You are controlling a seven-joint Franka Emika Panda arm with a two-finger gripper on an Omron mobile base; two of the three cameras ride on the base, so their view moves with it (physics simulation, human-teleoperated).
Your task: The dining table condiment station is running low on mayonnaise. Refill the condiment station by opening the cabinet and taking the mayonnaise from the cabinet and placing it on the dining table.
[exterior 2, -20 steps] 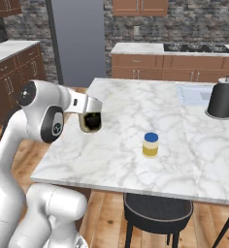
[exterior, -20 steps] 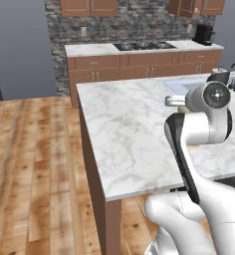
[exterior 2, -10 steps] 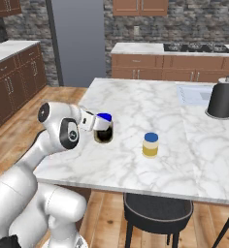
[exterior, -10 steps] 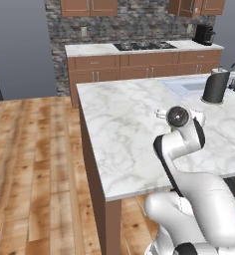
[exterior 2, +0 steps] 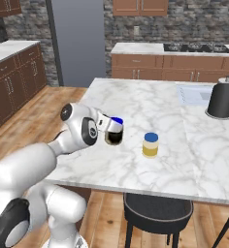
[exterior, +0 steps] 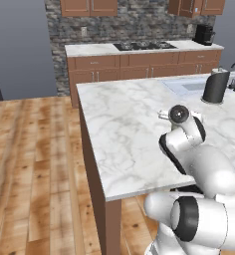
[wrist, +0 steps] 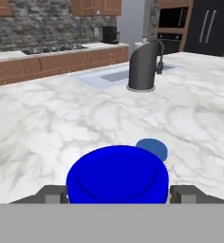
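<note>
My gripper is shut on the mayonnaise, a jar with a blue lid, held upright low over the dining table. I cannot tell whether its base touches the marble. In the hand view the lid sits between my two fingertips. A smaller yellow jar with a blue lid stands on the table just to the right, and the hand view shows that yellow jar behind the lid. In the left base view my own arm hides the jar over the dining table. Wooden cabinets are in view.
A black cylinder stands by the sink at the table's far right; the hand view has that cylinder straight ahead. A black stool sits under the near edge. A counter with a stove lines the back wall.
My arm has folded down and carried the mayonnaise lower and to the right, closer to the yellow jar. The grip on the jar has stayed the same.
</note>
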